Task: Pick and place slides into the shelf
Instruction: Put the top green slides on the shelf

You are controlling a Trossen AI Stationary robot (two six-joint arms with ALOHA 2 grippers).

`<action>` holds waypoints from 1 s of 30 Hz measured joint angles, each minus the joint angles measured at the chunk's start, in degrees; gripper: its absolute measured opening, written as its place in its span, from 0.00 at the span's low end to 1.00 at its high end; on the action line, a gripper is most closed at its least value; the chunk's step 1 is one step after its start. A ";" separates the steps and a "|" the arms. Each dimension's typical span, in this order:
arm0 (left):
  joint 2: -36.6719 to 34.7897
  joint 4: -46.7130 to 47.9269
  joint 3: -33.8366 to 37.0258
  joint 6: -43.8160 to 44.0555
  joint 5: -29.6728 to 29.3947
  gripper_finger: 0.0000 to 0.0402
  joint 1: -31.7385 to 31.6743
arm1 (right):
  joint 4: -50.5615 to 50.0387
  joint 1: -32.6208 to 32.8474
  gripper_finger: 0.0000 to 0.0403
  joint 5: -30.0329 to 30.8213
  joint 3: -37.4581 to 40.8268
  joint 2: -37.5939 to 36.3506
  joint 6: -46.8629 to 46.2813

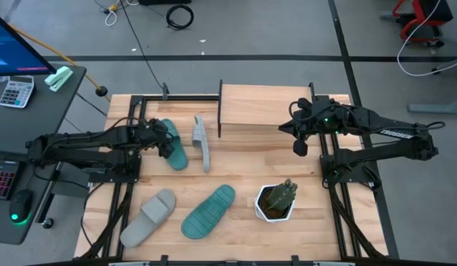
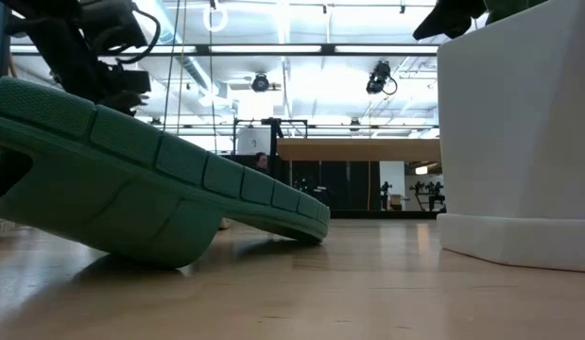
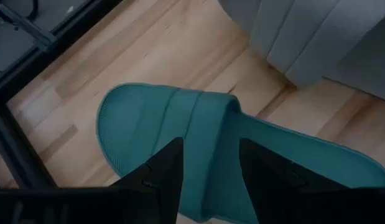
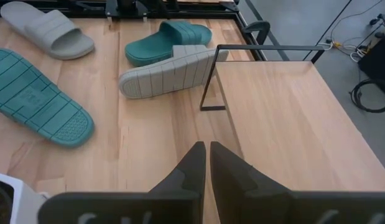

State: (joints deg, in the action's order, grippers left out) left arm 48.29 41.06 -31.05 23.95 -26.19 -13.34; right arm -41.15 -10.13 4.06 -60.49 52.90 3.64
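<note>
Straddling fingers mark the left tool point(image 3: 204, 180), spread on either side of the strap of a teal slide point(image 1: 173, 146) near the bench's point(image 1: 243, 229) left edge, seemingly lined up for a pinch there, since the strap is the easiest part to grip. Just beside it a grey slide point(image 1: 202, 142) lies on its side, near the shelf's point(image 1: 269, 105) black leg at the far edge. Another grey slide point(image 1: 148, 217) and an upturned teal slide point(image 1: 209, 211) wait near the front edge beside a potted plant point(image 1: 277, 201). Fingers pressed together and empty, the right tool point(image 1: 300, 146) hovers by the shelf's right side, clear of the work.
</note>
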 joint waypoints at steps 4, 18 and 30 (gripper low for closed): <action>2.41 -0.44 0.07 1.20 -0.86 0.41 0.04 | -0.02 0.00 0.07 0.00 0.00 0.55 0.00; 15.54 -2.83 0.07 4.99 -7.48 0.70 0.02 | 0.00 0.00 0.07 0.00 0.00 2.38 0.10; 25.54 -3.94 -0.11 3.93 -7.84 0.77 0.04 | 0.02 0.00 0.07 0.00 0.00 2.38 0.13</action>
State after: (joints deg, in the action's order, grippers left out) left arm 73.83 37.12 -31.16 27.88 -34.03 -13.30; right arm -41.13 -10.13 4.05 -60.49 55.29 3.77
